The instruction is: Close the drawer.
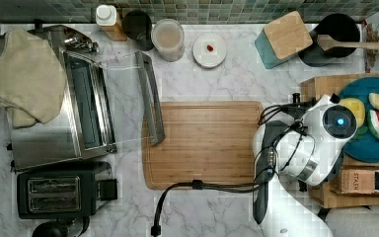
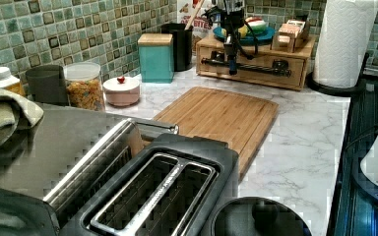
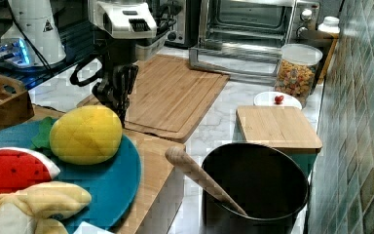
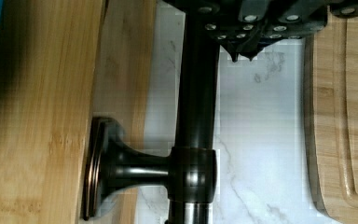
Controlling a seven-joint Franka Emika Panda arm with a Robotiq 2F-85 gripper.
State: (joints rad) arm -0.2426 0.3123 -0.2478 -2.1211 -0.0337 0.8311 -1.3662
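The black claw [image 4: 242, 58] sits at the light-wood drawer's [image 2: 256, 64] dark metal bar handle [image 4: 196, 116], grip state unclear; an off-centre push could skew and jam it.

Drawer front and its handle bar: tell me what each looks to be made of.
The drawer front looks like light wood, maybe bamboo: fine straight grain with a pale, satiny surface. The handle bar looks like dark metal, bronze or oil-rubbed in finish: it is smooth and glossy, with soft highlights on the post collar and a coppery edge on the round mounting plate. It could be painted; the look leaves that open.
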